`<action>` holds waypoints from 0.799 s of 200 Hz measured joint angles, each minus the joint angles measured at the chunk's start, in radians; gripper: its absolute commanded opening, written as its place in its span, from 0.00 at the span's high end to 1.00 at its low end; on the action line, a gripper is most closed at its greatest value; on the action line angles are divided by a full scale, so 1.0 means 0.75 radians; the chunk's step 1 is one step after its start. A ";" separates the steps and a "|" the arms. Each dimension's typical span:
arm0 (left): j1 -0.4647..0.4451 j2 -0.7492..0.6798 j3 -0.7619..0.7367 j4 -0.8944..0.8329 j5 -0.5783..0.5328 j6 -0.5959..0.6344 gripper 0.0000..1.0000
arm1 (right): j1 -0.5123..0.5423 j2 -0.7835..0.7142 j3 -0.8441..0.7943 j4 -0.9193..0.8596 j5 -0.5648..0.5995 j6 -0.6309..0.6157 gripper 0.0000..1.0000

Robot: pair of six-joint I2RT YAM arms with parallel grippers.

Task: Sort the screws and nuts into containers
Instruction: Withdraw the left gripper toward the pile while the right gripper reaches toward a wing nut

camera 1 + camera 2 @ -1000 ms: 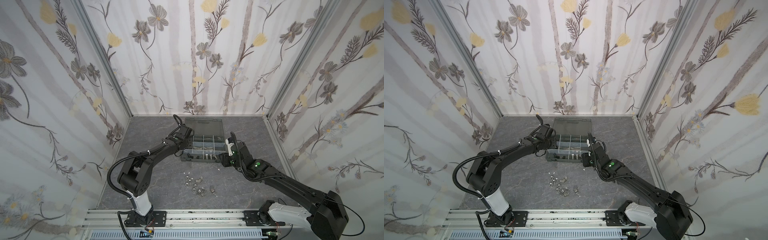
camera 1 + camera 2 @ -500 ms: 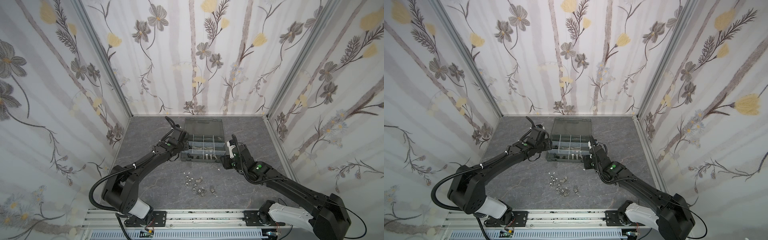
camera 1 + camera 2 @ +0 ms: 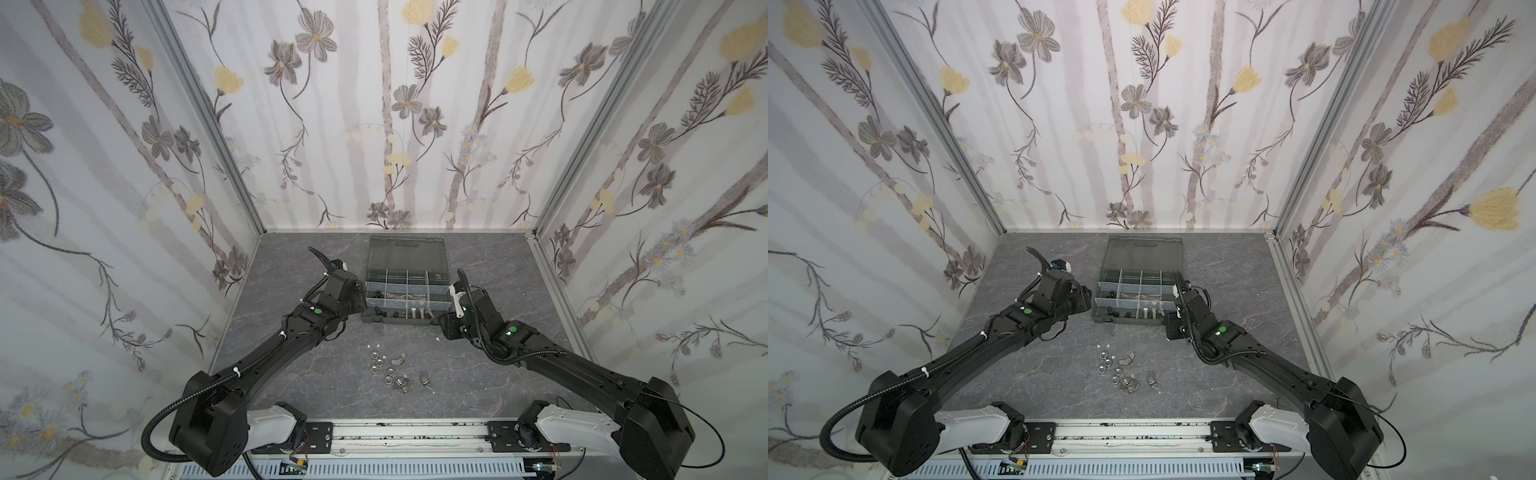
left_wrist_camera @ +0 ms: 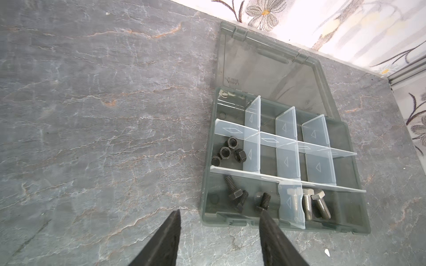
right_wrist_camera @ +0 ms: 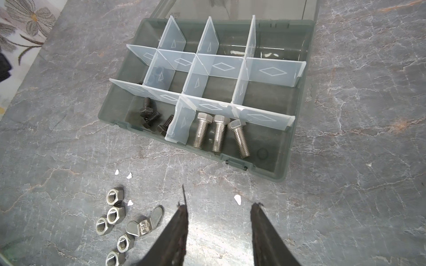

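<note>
The containers are cells of a dark grey organiser case [image 3: 399, 321] with its lid laid open. Black screws [image 4: 235, 194] lie in its front left cell and three silver bolts [image 5: 217, 133] in the cell beside it. Black nuts [image 4: 228, 152] sit in the cell behind the black screws. Loose silver hex nuts [image 5: 114, 207] and a wing nut [image 5: 144, 226] lie on the table in front of the case. My left gripper [image 4: 219, 210] hangs open and empty at the case's front left corner. My right gripper [image 5: 219, 204] is open and empty over bare table, at the case's front right corner.
The grey stone-patterned table is enclosed by flowered walls on three sides. Tiny white flecks [image 5: 237, 199] lie among the loose nuts. The open lid [image 3: 405, 253] lies flat behind the case, near the back wall. Both arms flank the case in both top views.
My left gripper has drawn back from over the case's left edge toward the front and opened wider. The right arm has hardly moved.
</note>
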 measured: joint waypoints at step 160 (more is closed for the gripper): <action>0.005 -0.325 -0.364 0.012 -0.006 -0.196 0.38 | 0.354 0.326 0.100 0.011 0.009 0.084 0.52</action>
